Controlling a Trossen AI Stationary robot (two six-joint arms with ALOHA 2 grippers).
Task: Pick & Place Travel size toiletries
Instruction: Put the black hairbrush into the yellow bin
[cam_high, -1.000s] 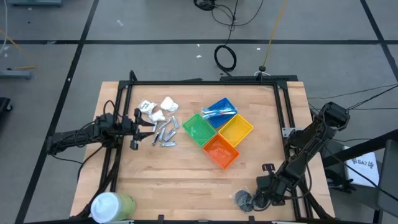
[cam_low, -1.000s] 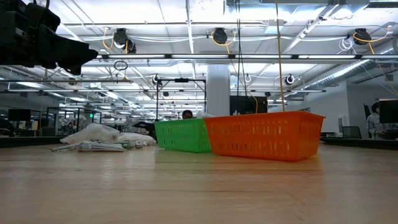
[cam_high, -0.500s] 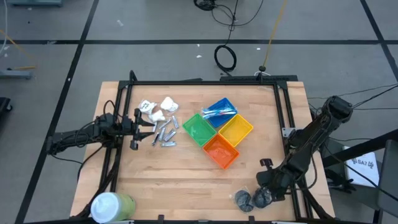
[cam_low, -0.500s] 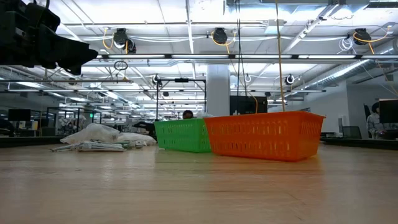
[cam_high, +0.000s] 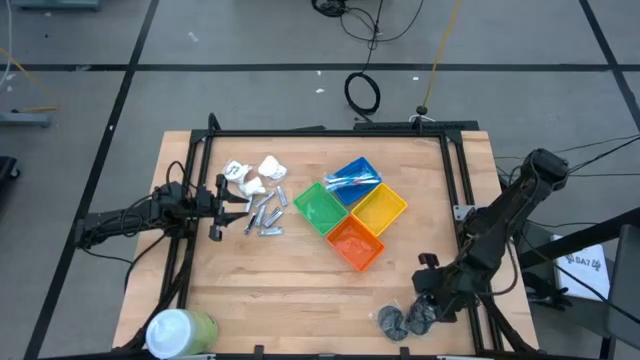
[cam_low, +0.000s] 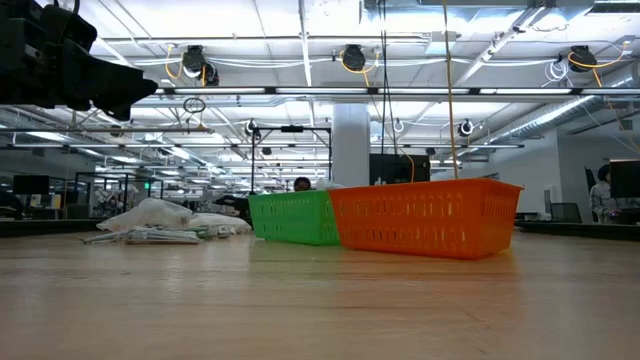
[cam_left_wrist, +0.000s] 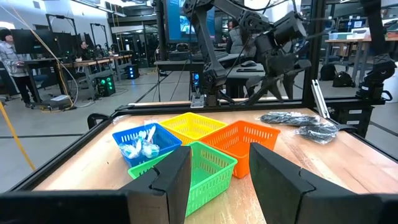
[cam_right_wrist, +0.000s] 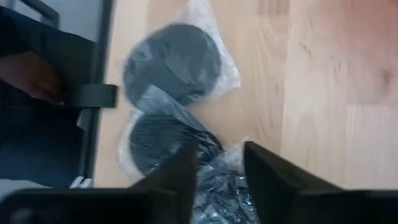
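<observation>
Down at the near right corner of the pale wooden desk (cam_high: 300, 280), the right pincer (cam_high: 432, 303) hangs directly over the dark grey round wads in clear plastic wrap (cam_high: 405, 320). From the right wrist view its two dark fingers (cam_right_wrist: 177, 171) stand apart, with one crinkled wad lying between and under the tips; two more discs (cam_right_wrist: 171, 62) sit just beyond, one past the other. Nothing looks clamped. The wads are round, so there is no long axis to line up with; the relation that matters is plain vertical, thing below and between the tips. My judgement: a straight drop and close would take the nearest wad, though its neighbour's wrap touches it and may drag along.

Right arm is by far the nearer; the left pincer (cam_high: 218, 208) waits across the desk, fingers (cam_left_wrist: 171, 180) parted and empty, beside the short silver metal pieces (cam_high: 264, 215) and white lumpy packets (cam_high: 255, 176).

From the wads, the four square coloured plastic bins lie up and inward toward the desk centre, the orange bin (cam_high: 356, 243) closest. Blue bin (cam_high: 352, 176) already holds thin blue-and-white sticks (cam_left_wrist: 142, 144).
</observation>
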